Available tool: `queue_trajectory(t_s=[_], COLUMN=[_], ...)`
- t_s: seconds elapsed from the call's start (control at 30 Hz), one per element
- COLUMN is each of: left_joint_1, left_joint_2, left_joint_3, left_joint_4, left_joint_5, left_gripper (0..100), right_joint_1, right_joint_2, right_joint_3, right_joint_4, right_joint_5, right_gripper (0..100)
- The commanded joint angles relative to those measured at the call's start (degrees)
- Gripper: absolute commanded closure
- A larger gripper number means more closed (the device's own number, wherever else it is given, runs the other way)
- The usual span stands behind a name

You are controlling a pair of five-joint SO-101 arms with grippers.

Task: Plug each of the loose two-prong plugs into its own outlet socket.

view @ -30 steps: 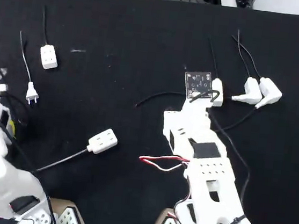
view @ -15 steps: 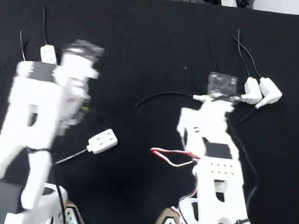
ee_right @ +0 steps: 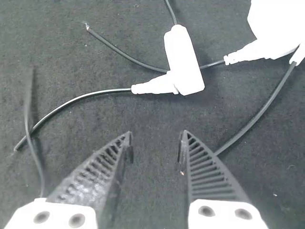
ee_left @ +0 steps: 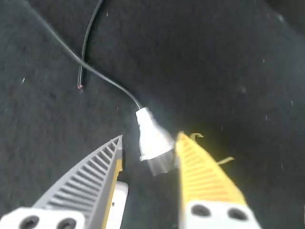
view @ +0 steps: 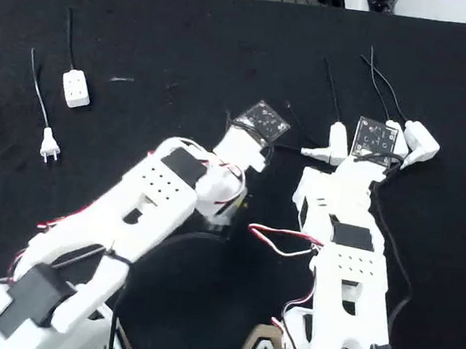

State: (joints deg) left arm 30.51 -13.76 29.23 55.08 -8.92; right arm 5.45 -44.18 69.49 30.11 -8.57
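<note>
**Caller:** What does the left pincer look like on your screen?

**Operator:** I see my left arm [view: 127, 213] lying slantwise from the near left corner of the bench [view: 230, 48] to its middle. On its wrist camera the left pincer [ee_left: 150, 138] is open, with a grey finger [ee_left: 95, 176] on one side and a yellow finger [ee_left: 205, 176] on the other. A white plug [ee_left: 151, 140] with a thin black cord [ee_left: 105, 78] sits between them. The grey finger stands clear of it. The yellow finger is just beside it, and I cannot tell whether they touch.

**Caller:** And the right one?

**Operator:** My right arm [view: 345, 263] stretches from the near edge toward the far edge, right of the bench's middle. The right pincer [ee_right: 156, 136] has its two black fingers spread over bare cloth and holds nothing. Near its tips lies a white socket [ee_right: 183, 59] with a seated plug [ee_right: 152, 87] pushed into its side.

**Caller:** Where are the other pieces?

**Operator:** I see a loose plug [view: 48, 145] near the left edge, its cord running toward the far edge. A small socket block [view: 76, 88] lies near it, closer to the far left corner, apart from it and with nothing plugged in. Toward the right edge is a white pair [view: 422, 141] of bodies touching each other. I cannot tell from here whether they are joined.
</note>
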Motion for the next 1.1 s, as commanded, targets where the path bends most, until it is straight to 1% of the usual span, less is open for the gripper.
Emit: queue_trajectory(t_s=[0.0,0.1,0.27,0.33,0.37,0.53,0.6,0.67,0.77,0.83,0.87,0.93,1.07], left_joint_1=[0.4,-0.7,-7.8,-11.7,-13.9,-23.1,-25.7,-28.5,-34.0,-37.3,-38.6,-40.7,-41.8], left_joint_2=[2.8,3.2,-3.2,-5.6,-6.5,-12.3,-14.9,-17.6,-21.5,-23.9,-25.1,-27.2,-29.8], left_joint_3=[-0.2,-2.0,-8.7,-8.6,-8.4,0.5,5.7,11.1,18.6,22.8,24.5,27.3,32.1], left_joint_4=[-7.7,-6.9,8.6,12.8,14.5,15.5,15.3,13.5,9.1,6.4,5.6,4.7,4.8], left_joint_5=[3.2,4.0,1.8,-1.8,-3.9,-9.5,-11.8,-13.2,-13.3,-13.3,-13.3,-13.2,-10.8], left_gripper=[79,79,79,79,79,79,79,79,79,79,79,79,79], right_joint_1=[1.0,0.9,0.8,0.9,1.1,0.9,0.9,0.5,-2.5,-4.9,-6.4,-8.7,-12.2], right_joint_2=[-2.3,-2.3,-2.3,-2.3,-2.3,-2.3,-2.1,-1.8,-1.7,-1.7,-1.7,-1.8,-1.8], right_joint_3=[-3.1,-3.0,-3.2,-4.4,-5.8,-15.6,-20.3,-22.8,-21.5,-18.7,-17.4,-14.8,-10.5], right_joint_4=[-1.6,-1.6,-1.3,-0.8,0.6,10.4,13.5,15.5,17.2,18.2,18.5,18.7,18.8], right_joint_5=[-0.5,-0.5,-0.1,0.4,2.1,10.0,16.4,26.2,42.5,50.5,53.4,56.4,59.0], right_gripper=[85.4,85.4,85.1,85.1,85.1,85.0,85.0,85.0,85.0,85.0,85.0,85.0,85.0])
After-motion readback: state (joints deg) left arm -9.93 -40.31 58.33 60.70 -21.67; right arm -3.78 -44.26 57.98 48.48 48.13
